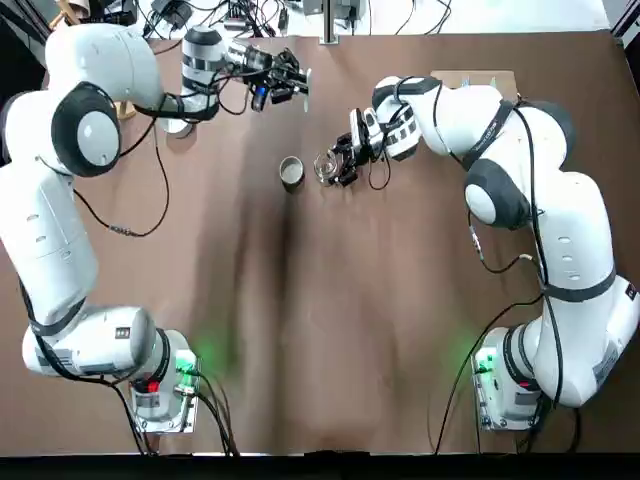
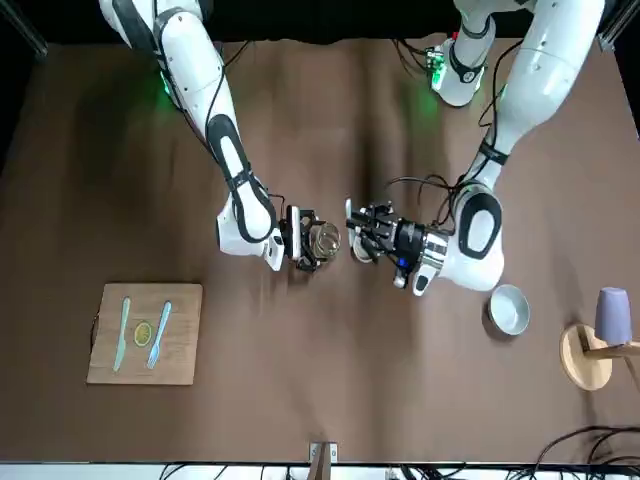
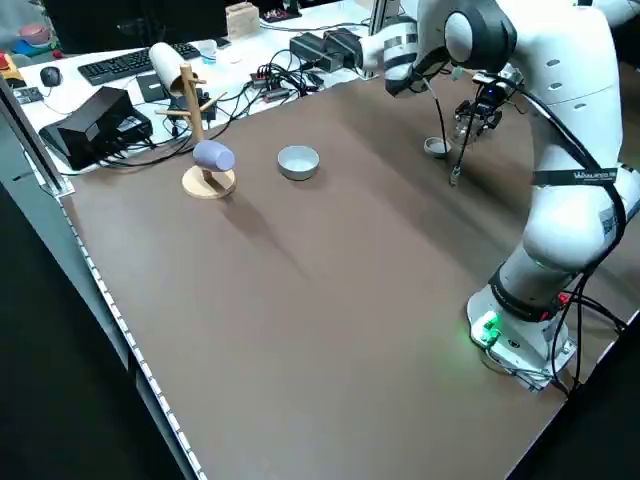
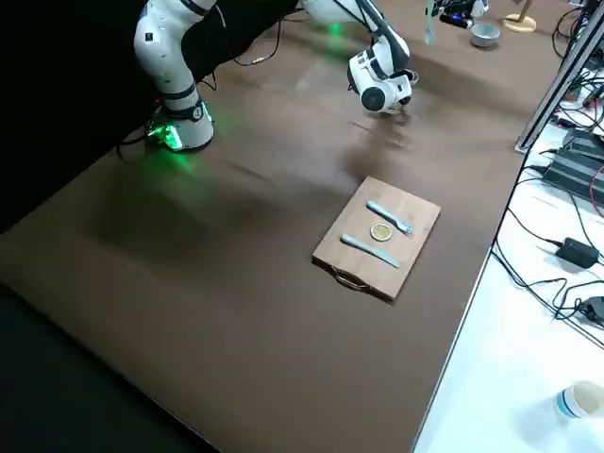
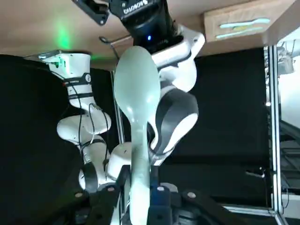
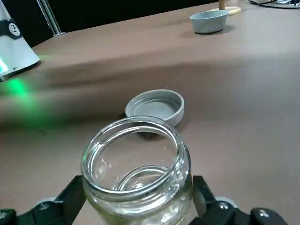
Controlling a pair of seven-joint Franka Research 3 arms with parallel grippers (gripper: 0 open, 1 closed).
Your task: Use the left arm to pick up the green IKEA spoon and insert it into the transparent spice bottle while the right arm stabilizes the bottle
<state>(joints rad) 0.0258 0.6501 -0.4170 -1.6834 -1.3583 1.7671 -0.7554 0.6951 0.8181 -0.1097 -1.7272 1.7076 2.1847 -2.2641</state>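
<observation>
Gripper of the left arm (image 5: 140,180) was closed on the green IKEA spoon (image 5: 138,98), its two fingers against the handle and the bowl end pointing away from them. It was located near the middle of the table, slightly to the left. Gripper of the right arm (image 6: 140,187) held the transparent spice bottle (image 6: 137,173), one finger at either side of the glass; the bottle's mouth was uncovered. The spoon was outside the bottle and apart from it.

A grey round cap (image 1: 291,172) lay on the table near the bottle, not touching it. A white bowl (image 2: 508,309) was noted on the left arm's side. Beyond it was a wooden stand (image 2: 585,358) bearing a purple cup (image 2: 613,316). On the right arm's side, a wooden board (image 2: 103,360) carried a teal knife (image 2: 122,335), a teal fork (image 2: 159,336) and, between them, a small round yellow-green item (image 2: 143,334).
</observation>
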